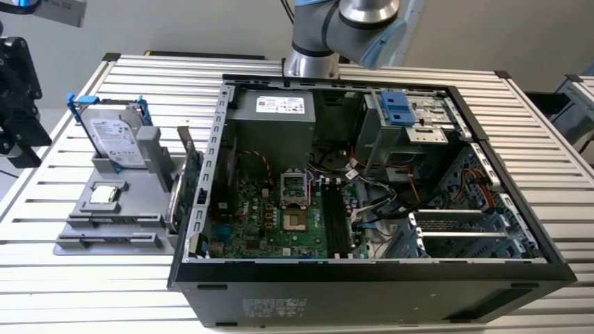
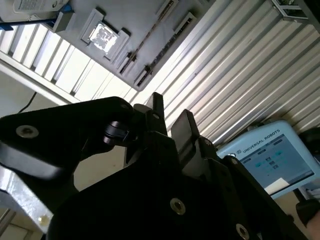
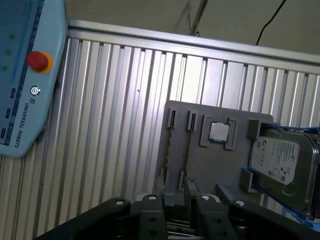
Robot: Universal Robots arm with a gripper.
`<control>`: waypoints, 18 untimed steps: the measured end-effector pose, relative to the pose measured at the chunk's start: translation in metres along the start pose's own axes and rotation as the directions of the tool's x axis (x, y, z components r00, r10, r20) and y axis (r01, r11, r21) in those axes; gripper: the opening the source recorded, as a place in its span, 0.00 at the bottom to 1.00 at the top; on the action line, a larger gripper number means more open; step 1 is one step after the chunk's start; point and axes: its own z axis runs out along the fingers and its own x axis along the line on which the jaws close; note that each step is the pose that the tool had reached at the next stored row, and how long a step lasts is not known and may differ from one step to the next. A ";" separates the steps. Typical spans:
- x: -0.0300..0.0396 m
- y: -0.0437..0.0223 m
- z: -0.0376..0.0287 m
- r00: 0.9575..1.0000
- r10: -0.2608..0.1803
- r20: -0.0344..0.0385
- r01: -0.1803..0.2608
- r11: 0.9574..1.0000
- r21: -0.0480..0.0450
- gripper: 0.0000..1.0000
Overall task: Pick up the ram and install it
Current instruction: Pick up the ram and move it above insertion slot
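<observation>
Your fingers [image 3: 177, 201] stand open with nothing between them, and you can see the gap in both wrist views [image 2: 171, 117]. They hang over the slatted table [image 3: 110, 125], pointing toward the near edge of the grey holder tray [image 3: 220, 165]. The ram [image 3: 187, 147] sits edge-on in that tray, a thin dark strip in the slot nearer the processor chip [image 3: 218, 132]; the second wrist view shows the same strip [image 2: 149, 37]. The hard drive [image 3: 282, 165] stands in its blue frame on the tray's far side. In the exterior view, the tray [image 1: 88, 209] lies at the exterior view's left of the open computer case [image 1: 371, 278], and the motherboard [image 1: 269, 216] faces up inside. A pale blue teach pendant [image 3: 25, 75] is held by a person over the table's edge, apart from the tray.
</observation>
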 end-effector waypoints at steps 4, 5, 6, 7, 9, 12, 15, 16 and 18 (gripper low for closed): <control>0.0000 0.0000 0.0000 1.000 -0.002 0.000 0.002 1.000 0.000 1.00; 0.0000 0.0000 0.0000 1.000 -0.002 0.000 0.002 1.000 0.000 1.00; 0.0000 0.0000 0.0000 1.000 -0.003 0.000 0.003 1.000 0.000 1.00; 0.0000 0.0000 0.0000 1.000 -0.003 0.000 0.003 1.000 0.000 1.00; 0.0000 0.0000 0.0000 1.000 -0.003 0.000 0.003 1.000 0.000 1.00; -0.0001 0.0001 0.0001 1.000 0.021 0.001 -0.021 1.000 0.000 1.00; -0.0003 0.0003 0.0009 0.999 0.050 0.002 -0.050 0.999 0.000 1.00; -0.0005 0.0003 0.0013 0.998 0.056 0.002 -0.056 0.998 0.000 1.00; -0.0009 0.0004 0.0020 0.998 0.070 0.003 -0.070 0.998 0.000 1.00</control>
